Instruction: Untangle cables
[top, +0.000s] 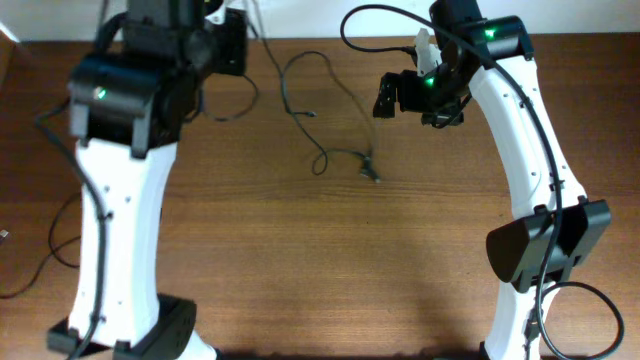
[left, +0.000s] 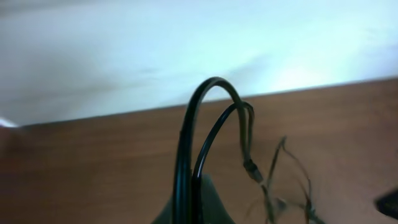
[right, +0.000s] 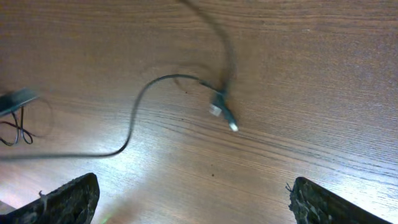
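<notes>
The left arm reaches from the near left edge to the far side of the tabletop, with the left hand up by the back edge. Its fingers are pressed together, pinching the cables. In the left wrist view two black strands arch up out of the hand and drop toward the wood on its right, one ending in a small plug. The right arm bends up from the near right corner and over. The right hand points left over the far half of the tabletop, held above the wood, fingers spread wide and holding nothing. The rest of the cables lies loose on the tabletop between the two hands: a thin strand loops near the far edge, runs toward the middle and ends in a small cluster of plug ends. In the right wrist view that cluster sits ahead of the spread fingers, roughly centred between them and touching neither. Cannot tell if the strands are knotted at the cluster.
</notes>
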